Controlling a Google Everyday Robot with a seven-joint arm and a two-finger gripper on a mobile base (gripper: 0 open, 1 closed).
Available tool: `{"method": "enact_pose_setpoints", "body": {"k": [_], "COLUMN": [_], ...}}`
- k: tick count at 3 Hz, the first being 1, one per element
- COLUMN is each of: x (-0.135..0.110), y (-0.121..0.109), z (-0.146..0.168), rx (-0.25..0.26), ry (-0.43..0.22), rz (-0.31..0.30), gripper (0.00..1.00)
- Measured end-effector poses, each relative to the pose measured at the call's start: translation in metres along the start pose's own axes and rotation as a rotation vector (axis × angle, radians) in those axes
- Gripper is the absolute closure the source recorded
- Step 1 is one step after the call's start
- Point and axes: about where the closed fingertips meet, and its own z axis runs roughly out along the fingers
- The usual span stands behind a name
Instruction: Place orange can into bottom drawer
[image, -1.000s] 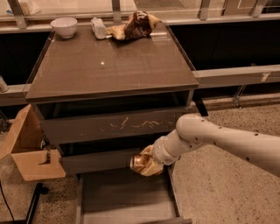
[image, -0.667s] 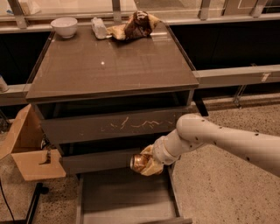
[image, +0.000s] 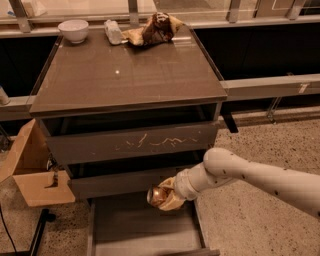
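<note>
Across the middle of the scene stands the brown cabinet (image: 125, 80), and you have its bottom drawer (image: 130, 230) pulled out toward the near side, its flat floor bare. Above it sit the plain dark drawer (image: 115, 185) and the scratched drawer (image: 135, 145). Your arm (image: 260, 177) reaches in from the right. A cardboard box (image: 35, 175) stands left of the cabinet. On the far edge of the top lie a snack bag (image: 152, 30), a white bowl (image: 73, 29) and a clear bottle (image: 113, 32), none of them your concern.

Your gripper (image: 167, 197) is clamped around the orange can (image: 156, 196), which hangs in the air over the far right part of the open drawer, just in front of the plain dark drawer. Compared with a second ago, the can sits slightly lower and a touch further left. That suggests you have begun the descent. The can is not yet on the floor, so lowering and release remain.
</note>
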Motion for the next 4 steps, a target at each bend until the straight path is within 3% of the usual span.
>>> {"method": "enact_pose_setpoints", "body": {"k": [2,4], "x": [0.036,0.071], "y": [0.011,0.02], "z": [0.054,0.11], "rx": [-0.021,-0.022], "ry": [-0.087,-0.008], "rz": [-0.006,-0.013], "gripper": [1.0,1.0]}}
